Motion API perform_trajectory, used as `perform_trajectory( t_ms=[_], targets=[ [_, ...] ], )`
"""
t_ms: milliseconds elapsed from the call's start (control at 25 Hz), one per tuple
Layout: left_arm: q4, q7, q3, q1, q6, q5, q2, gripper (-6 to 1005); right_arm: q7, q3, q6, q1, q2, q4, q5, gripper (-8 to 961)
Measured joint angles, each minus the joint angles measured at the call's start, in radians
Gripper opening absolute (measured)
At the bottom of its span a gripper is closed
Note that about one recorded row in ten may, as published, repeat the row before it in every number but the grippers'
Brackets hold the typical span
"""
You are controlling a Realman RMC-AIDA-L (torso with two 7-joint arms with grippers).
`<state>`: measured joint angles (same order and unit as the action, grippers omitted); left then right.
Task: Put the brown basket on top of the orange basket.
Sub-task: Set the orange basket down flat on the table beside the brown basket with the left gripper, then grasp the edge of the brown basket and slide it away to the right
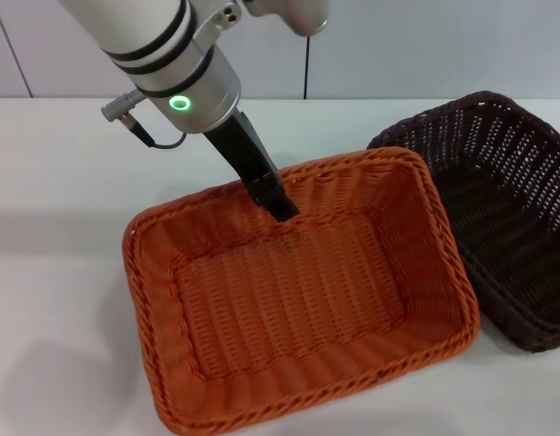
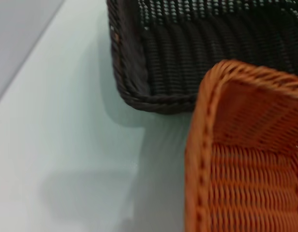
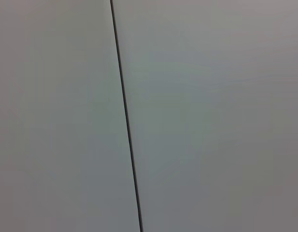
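Stacking is not done: brown basket [image 1: 498, 218] sits on the table [image 1: 53, 209] beside orange basket [image 1: 298, 291], touching it. Left gripper [image 1: 278, 202] is at the orange rim; I cannot tell its grip

You have the orange basket [image 1: 298, 300] tilted and empty, mouth up, its far side raised off the bench. The brown basket [image 1: 507, 218], same woven build, sits just beside it on your right, rims touching.
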<state>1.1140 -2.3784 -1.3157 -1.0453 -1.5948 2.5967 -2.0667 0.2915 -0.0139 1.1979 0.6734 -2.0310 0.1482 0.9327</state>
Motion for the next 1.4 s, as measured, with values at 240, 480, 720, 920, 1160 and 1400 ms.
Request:
perform_trajectory(
  t_ms=[240,480,720,920,1160,1400],
  targets=[
    [0.136,-0.001,0.010,0.075,0.029,0.003,0.007,692,0.000,0.000,0.000,-0.001,-0.005,-0.001,0.000,635],
    [0.262,-0.001,0.034,0.160,0.105,-0.012,0.003,789,0.000,-0.005,0.005,-0.002,-0.005,0.000,0.000,635],
    [0.333,0.029,0.046,0.272,0.266,-0.142,0.005,837,0.000,-0.009,0.001,0.005,-0.004,-0.002,0.001,636],
    [0.303,0.348,0.128,0.477,0.546,-0.617,0.006,837,0.000,-0.010,-0.011,0.019,-0.002,-0.001,0.007,636],
    [0.166,0.733,0.132,0.597,0.662,-1.069,0.003,838,0.000,-0.047,-0.046,0.041,0.002,0.005,0.011,634],
    [-0.222,1.352,0.133,0.648,0.529,-1.707,0.002,836,0.073,-0.122,-0.160,0.078,0.005,0.073,0.011,633]
  ],
)
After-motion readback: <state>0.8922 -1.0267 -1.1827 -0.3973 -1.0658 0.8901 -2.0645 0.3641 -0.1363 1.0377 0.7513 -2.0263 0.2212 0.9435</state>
